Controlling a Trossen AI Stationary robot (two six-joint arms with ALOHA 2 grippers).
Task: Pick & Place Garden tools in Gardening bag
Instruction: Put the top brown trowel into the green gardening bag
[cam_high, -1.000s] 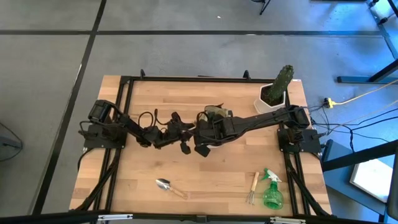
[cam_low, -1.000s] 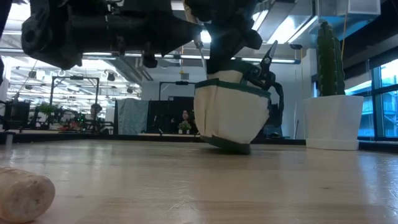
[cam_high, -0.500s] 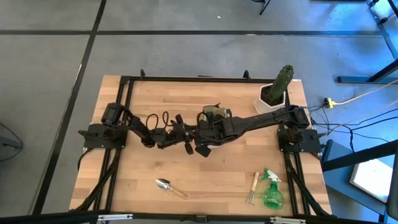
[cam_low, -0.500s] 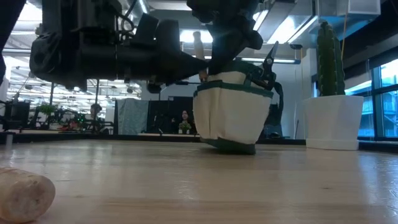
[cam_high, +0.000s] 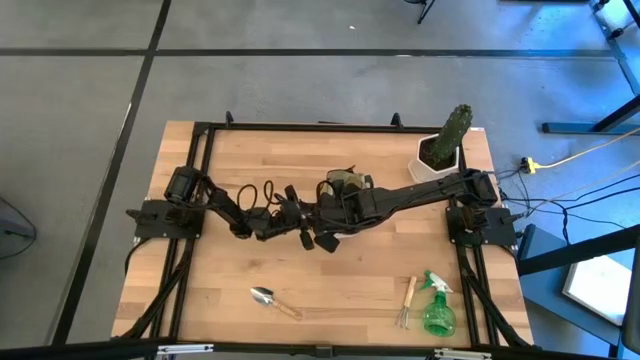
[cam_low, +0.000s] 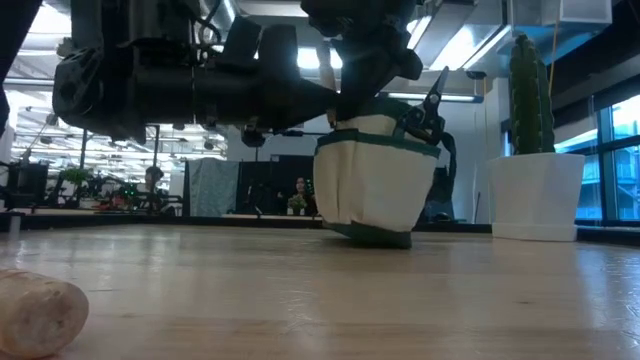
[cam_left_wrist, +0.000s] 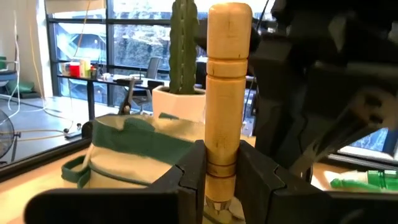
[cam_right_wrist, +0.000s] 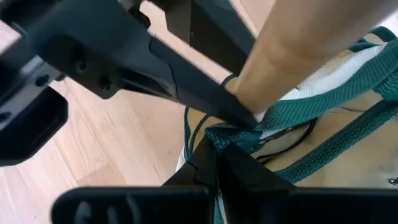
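**Left arm closing in on the bag with a wooden-handled tool**

Since a second ago the left arm has been lowering, bringing its load down to the bag.

The left gripper (cam_left_wrist: 221, 180) is clamping a wooden-handled tool (cam_left_wrist: 227, 81), handle upright, just beside the bag (cam_low: 375, 180). The right gripper (cam_right_wrist: 214, 163) is pinching the bag's green rim (cam_right_wrist: 273, 118), fingers together, holding it open.

The tool could be catching the rim or the right arm, tipping the bag. The trowel (cam_high: 272, 299), hand fork (cam_high: 406, 300) and spray bottle (cam_high: 436, 309) are lying near the desk's front edge.
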